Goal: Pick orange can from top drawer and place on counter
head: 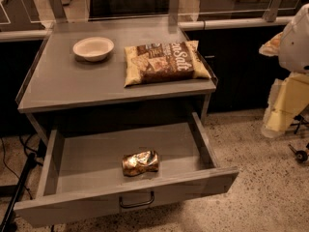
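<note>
The orange can (140, 163) is a dented shiny orange-gold can lying on its side on the floor of the top drawer (87, 163), near the drawer's front middle. The drawer is pulled wide open below the counter (63, 83), and its dark wire handle (137, 201) shows on the front panel. My gripper (282, 111) hangs at the right edge of the view, beside the counter's right side. It is well to the right of the can, above it, and not touching it.
A white bowl (93, 48) sits on the counter at back left. A large yellow-brown snack bag (164, 62) lies on the counter's right half. Clear side guards (29, 76) edge the counter. Dark cabinets stand behind. Speckled floor lies to the right.
</note>
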`<state>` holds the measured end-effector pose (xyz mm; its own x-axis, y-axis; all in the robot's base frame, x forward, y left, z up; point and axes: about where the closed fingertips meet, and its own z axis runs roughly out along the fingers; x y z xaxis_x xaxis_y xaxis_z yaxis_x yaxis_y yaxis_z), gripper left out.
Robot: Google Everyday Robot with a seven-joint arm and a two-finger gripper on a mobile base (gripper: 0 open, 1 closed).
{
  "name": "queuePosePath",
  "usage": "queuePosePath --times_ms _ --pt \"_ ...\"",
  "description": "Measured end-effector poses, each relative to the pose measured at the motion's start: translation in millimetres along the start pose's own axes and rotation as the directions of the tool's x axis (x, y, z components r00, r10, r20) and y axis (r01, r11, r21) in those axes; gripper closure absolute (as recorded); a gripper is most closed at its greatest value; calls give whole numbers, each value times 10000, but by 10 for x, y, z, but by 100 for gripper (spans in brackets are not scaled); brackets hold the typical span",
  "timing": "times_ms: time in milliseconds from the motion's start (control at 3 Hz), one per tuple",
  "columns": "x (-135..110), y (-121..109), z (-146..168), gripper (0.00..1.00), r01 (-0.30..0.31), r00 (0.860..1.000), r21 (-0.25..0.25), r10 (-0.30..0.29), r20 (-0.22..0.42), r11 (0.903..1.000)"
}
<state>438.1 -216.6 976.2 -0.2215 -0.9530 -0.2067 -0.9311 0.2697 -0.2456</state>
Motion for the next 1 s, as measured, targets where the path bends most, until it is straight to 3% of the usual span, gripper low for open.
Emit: queuePosePath --times_ms 333,667,1000 --pt "0 0 0 0 0 10000 0 0 0 10000" --pt "-178 -43 195 0 537 9986 -85 -537 8 9985" --pt "-549 -87 489 0 1390 9903 -232 -1388 74 9900"
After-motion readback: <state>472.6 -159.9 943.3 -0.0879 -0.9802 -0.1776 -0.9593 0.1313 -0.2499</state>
